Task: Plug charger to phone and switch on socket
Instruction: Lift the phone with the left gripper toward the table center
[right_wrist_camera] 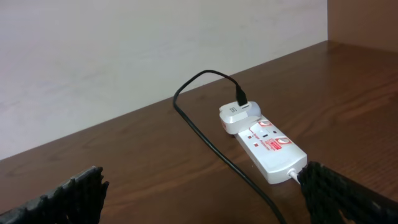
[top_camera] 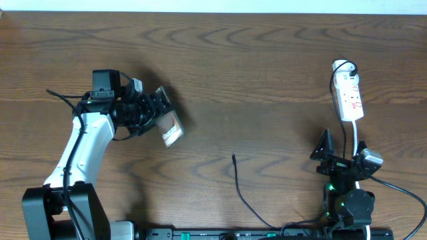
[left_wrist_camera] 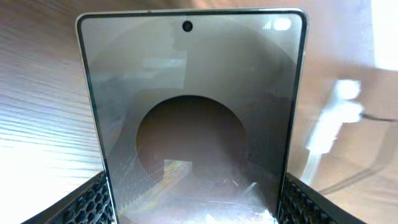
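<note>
My left gripper [top_camera: 159, 113] is shut on the phone [top_camera: 170, 127], holding it tilted above the left part of the table. In the left wrist view the phone [left_wrist_camera: 193, 118] stands between my two finger pads and its glossy screen fills the frame. The black charger cable [top_camera: 241, 190] lies on the table in the middle front, its plug tip [top_camera: 233, 157] pointing away. The white socket strip [top_camera: 349, 99] lies at the far right; it also shows in the right wrist view [right_wrist_camera: 267, 146] with a white adapter and black cable plugged in. My right gripper [top_camera: 327, 157] is open and empty, near the strip's front end.
The strip's white cord [top_camera: 357, 143] runs from the strip toward my right arm. A black cable [right_wrist_camera: 211, 143] crosses the table in front of the right gripper. A pale wall [right_wrist_camera: 124, 56] rises behind the table's far edge.
</note>
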Motion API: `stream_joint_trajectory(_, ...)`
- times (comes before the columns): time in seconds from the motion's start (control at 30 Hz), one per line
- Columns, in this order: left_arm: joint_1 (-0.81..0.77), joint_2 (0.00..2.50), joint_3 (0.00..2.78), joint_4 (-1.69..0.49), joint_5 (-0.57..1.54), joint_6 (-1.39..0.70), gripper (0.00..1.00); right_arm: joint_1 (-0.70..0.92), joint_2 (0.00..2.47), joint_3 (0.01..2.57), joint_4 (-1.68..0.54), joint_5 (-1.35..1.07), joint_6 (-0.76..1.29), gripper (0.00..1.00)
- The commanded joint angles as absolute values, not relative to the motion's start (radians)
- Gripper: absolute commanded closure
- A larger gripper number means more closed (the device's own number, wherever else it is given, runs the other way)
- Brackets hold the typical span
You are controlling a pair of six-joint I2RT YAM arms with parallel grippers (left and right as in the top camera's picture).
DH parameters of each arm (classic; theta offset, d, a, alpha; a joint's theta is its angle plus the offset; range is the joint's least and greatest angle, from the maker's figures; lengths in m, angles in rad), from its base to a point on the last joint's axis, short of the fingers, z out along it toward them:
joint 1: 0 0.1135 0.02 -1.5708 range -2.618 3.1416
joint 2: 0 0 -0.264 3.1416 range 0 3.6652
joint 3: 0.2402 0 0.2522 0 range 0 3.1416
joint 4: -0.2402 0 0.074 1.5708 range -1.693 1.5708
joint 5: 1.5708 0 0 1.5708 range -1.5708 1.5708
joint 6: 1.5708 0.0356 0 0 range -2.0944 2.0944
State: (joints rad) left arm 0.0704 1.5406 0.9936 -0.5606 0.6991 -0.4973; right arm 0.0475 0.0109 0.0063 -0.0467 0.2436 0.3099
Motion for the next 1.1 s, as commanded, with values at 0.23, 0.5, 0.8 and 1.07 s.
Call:
stream_joint_trajectory(0.23,0.074,1.518,1.019,-0.366,1.16,-1.006,0.93,0.054,0.005,0.006,-0.05,0.256,0.306,0.01)
stream_joint_trajectory(0.5,0.074,1.518,1.019,-0.352,1.237,-1.193,0.93,0.054,0.005,0.006,-0.051,0.256,0.306,0.01)
stream_joint_trajectory(0.8,0.074,1.518,1.019,-0.349,1.25,-1.265,0.93,0.054,0.005,0.006,-0.05,0.248,0.315,0.01)
stream_joint_trajectory(1.07,0.074,1.518,1.019,-0.348,1.298,-1.348,0.93,0.054,0.005,0.006,-0.057,0.1,0.318,0.01)
